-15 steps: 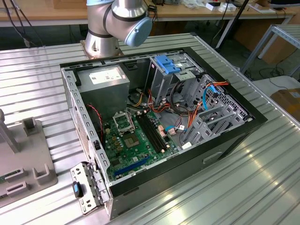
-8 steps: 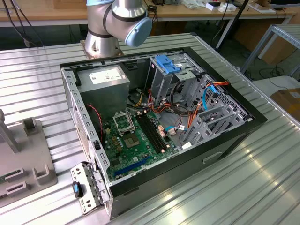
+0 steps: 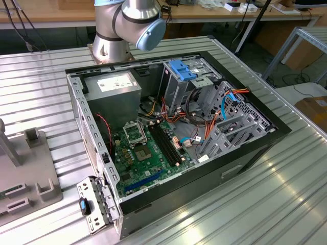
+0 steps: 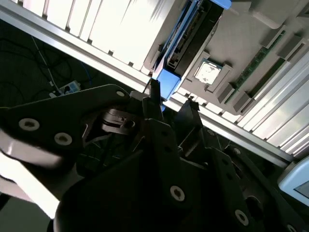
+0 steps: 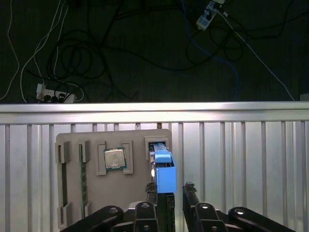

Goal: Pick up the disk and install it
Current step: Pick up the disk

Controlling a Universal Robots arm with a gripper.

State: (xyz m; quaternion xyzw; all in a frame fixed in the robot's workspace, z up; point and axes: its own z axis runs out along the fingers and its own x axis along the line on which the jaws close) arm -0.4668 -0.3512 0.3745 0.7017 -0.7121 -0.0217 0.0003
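Observation:
In both wrist views the disk stands on edge in a slot of a grey holder tray. It has a dark body and a bright blue carrier end that faces my gripper. My gripper is open just over that end. One black fingertip is close against one side of the disk. The other fingertip stands a small gap off the opposite side. The disk rests in its slot.
The tray also holds a processor chip and memory sticks, and sits at the ribbed metal table's edge, with floor cables beyond. In the exterior view the open computer case lies flat, its silver drive cage topped by a blue bracket. The tray lies at that view's left.

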